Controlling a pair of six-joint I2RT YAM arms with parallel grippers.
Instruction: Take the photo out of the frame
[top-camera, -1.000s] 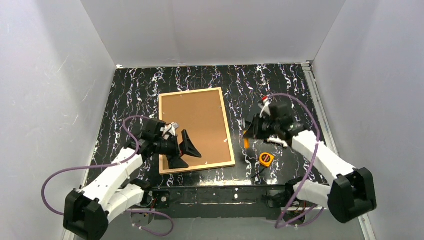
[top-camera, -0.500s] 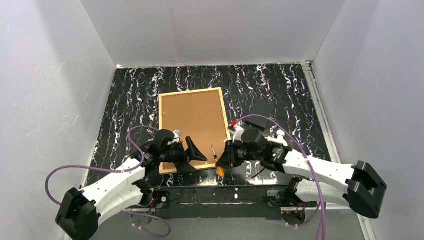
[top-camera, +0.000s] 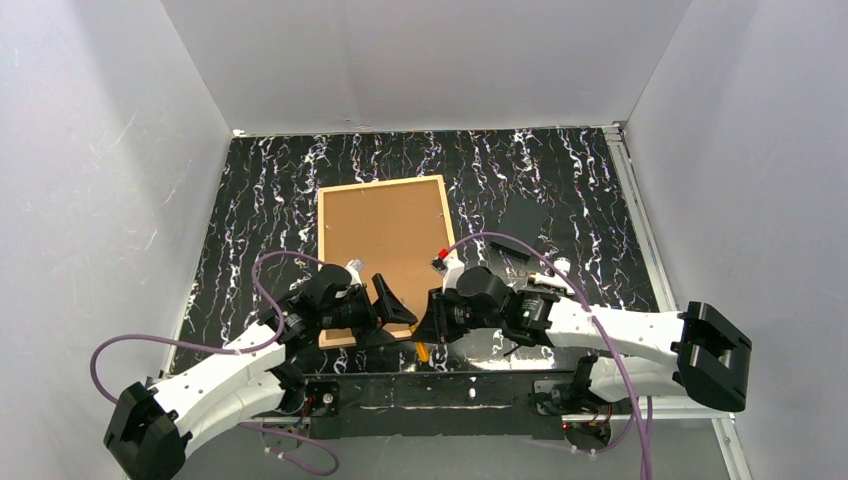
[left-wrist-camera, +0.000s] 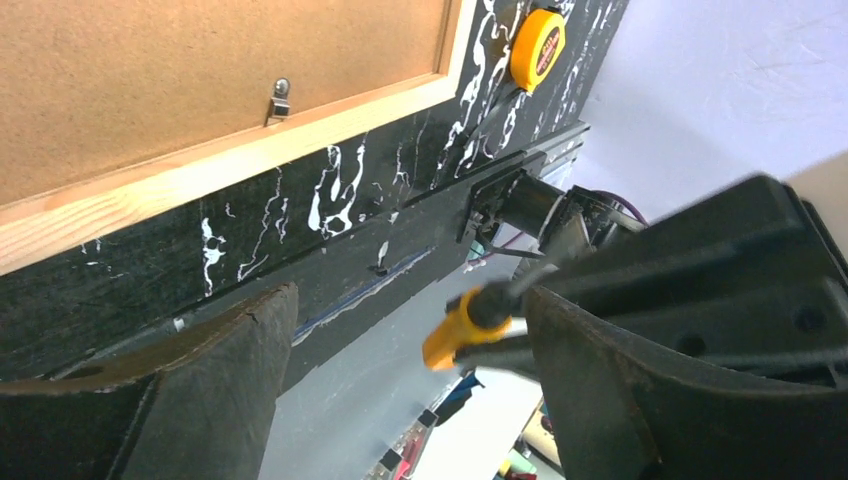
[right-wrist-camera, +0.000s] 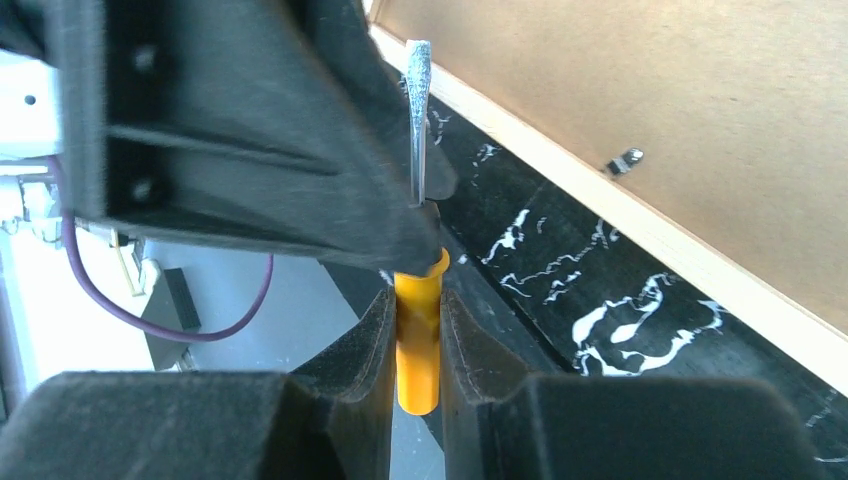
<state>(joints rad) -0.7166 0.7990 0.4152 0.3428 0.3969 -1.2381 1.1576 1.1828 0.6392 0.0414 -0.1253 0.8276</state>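
Black, white-veined counter is the biggest thing here. A large rectangular frame of thin light-orange wood strips lies flat mid-counter, back side up. The photo sits inside the frame, face down. Only its brown board backing shows; the print side is hidden. Not out of the frame yet.

2 white arms reach in from the near edge and meet just off the frame's near short strip.

Left claw: wide, 2 black fingers spread far apart, gripping nothing. It hangs over the counter's near edge, just beside the frame's near strip.

Right claw: clamped tight on the yellow-orange handle of a screwdriver with a thin metal shaft. The shaft points toward the frame's near strip and runs in between the left claw's fingers, close against 1 of them. Touching or not, cannot tell. Whether the tip reaches the wood, cannot tell either.

Flat black rectangle on the counter right of the frame, apart from it. Round yellow tape measure on the counter near the frame's near right corner; from above the right arm hides it. Small metal clip on the backing, right at the near strip's inner edge.
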